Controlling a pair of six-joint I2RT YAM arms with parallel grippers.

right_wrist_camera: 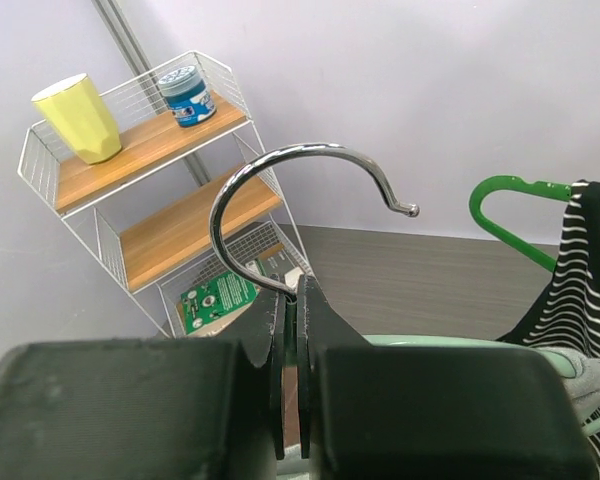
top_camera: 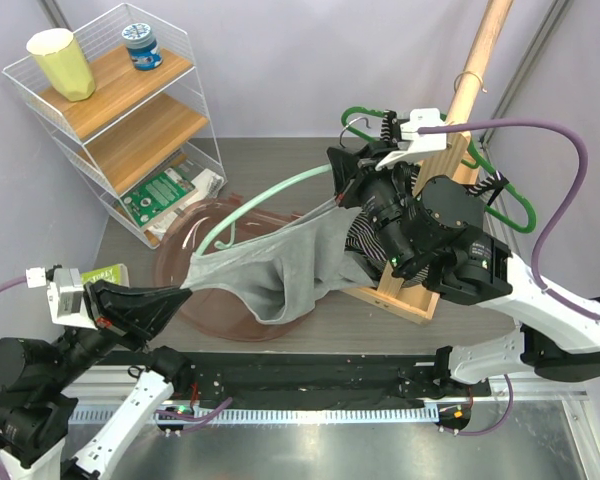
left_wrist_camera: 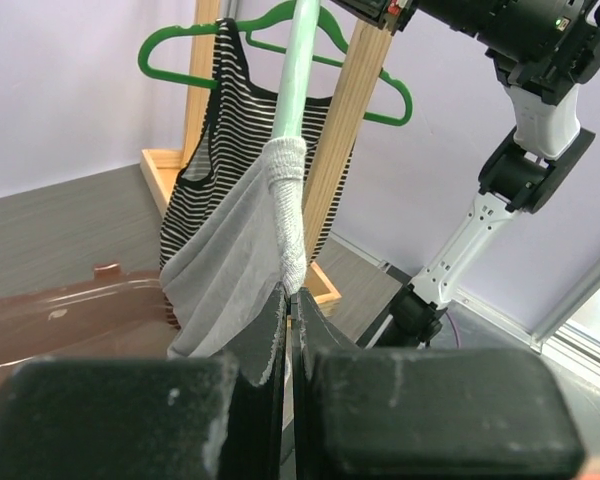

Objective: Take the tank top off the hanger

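Two-handed job here. My right hand (right_wrist_camera: 292, 295) is pressed together on the neck of the hanger (top_camera: 260, 195), right under the metal hook (right_wrist_camera: 280, 190). That holds the hanger up off the tabletop (top_camera: 280, 160) and out in front of the rack (top_camera: 420, 290), so I've got something solid to pull against.

My left hand (left_wrist_camera: 290, 300) is pinching the edge of the grey tank top (top_camera: 280, 270), down low and out to my left. That's why the fabric is stretched between the two hands instead of hanging slack.

So the tank top is in mid-air, one end in my left pinch and the other on the hanger. From the left wrist view, a strap is sleeved around the mint hanger arm, bunched near its end. My guess is I'm about halfway. That strap needs to slide off the tip, so the next pull should run along the arm, not across it.

Main worry is the strap snagging on the tip and the hanger twisting in my right grip. The striped top (left_wrist_camera: 220, 130) on the rack isn't involved.
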